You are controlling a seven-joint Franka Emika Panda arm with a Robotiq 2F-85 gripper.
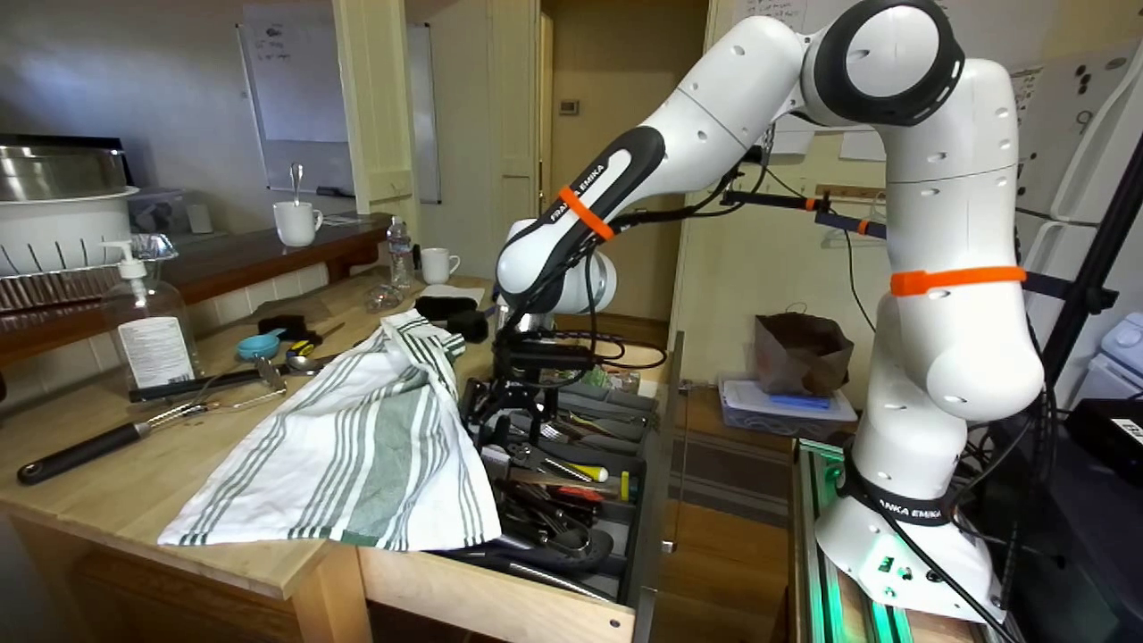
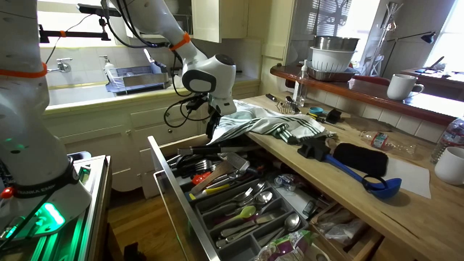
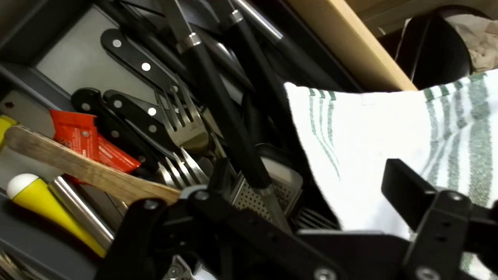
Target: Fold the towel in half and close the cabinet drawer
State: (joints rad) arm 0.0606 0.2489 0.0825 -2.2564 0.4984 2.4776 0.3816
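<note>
Below claw point(image 3: 311, 177): utensil clutter point(image 3: 222, 105), perhaps towel point(image 3: 369, 136)

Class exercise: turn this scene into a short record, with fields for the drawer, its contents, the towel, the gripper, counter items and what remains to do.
Drawer: pulled open
Contents: forks, spoons, grater
Towel: white, green-striped, wrinkled; partly on the counter, partly over the drawer
Gripper: open, over the drawer at the towel's edge; contact unclear
Counter items: blue utensil, white mug, pump bottle
Remaining: closing the drawer; a fold in half cannot be confirmed
</note>
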